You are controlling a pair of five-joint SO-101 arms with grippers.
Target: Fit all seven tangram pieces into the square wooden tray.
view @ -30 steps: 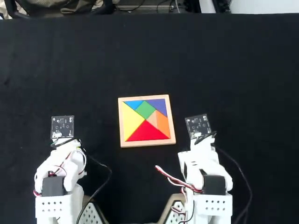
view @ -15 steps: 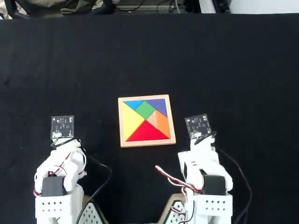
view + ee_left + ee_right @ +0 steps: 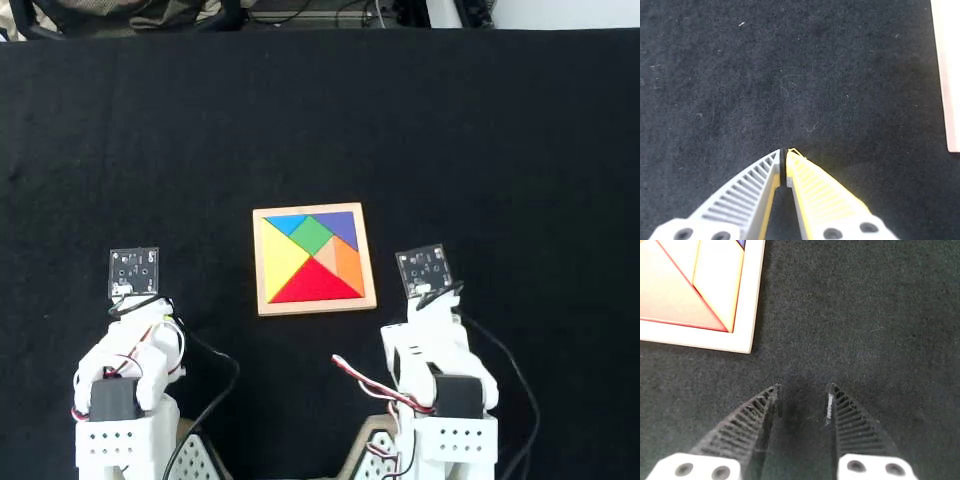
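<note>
Black cloth covers the table from edge to edge. At its middle lies the square wooden tray, flat, its raised rim closing in the coloured tangram pieces. A red triangle fills the near side and a yellow triangle the left. A green square sits toward the far middle, with a blue triangle at the far left corner, a purple piece at the far right, an orange piece on the right and a small pale triangle at the centre. The pieces meet edge to edge with no gap visible, so the puzzle looks finished. That likely explains why both arms sit folded back at the near edge, one on each side of the tray and apart from it. The left gripper points down at bare cloth to the left of the tray, its fingers pressed tip to tip and holding nothing. The right gripper hangs just near of the tray's near right corner, its fingers parted by a narrow gap, also empty.
</note>
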